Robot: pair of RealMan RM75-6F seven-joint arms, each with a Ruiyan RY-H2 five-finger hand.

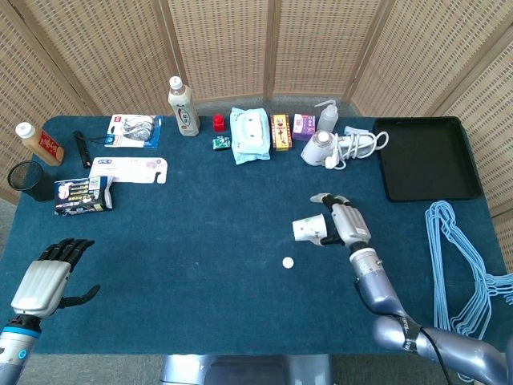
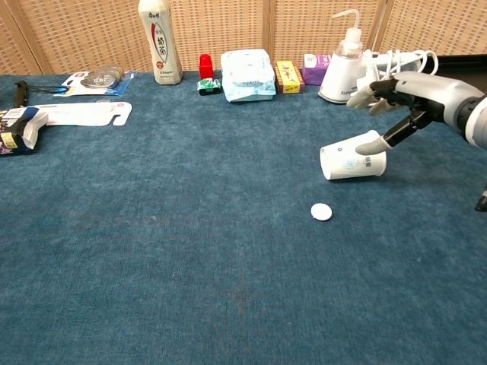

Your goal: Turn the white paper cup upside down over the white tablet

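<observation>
One white paper cup (image 2: 352, 161) sideways beside white tablet (image 2: 321, 212), right robot hand (image 2: 399, 103) spread, thumb touching it.

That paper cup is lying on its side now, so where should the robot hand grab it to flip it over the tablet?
Probably around the side wall of the paper cup, coming from above and the right, where the right robot hand already is. The cup lies on its side, base toward the tablet's left, mouth toward the hand, so its curved wall is the open part.
</observation>
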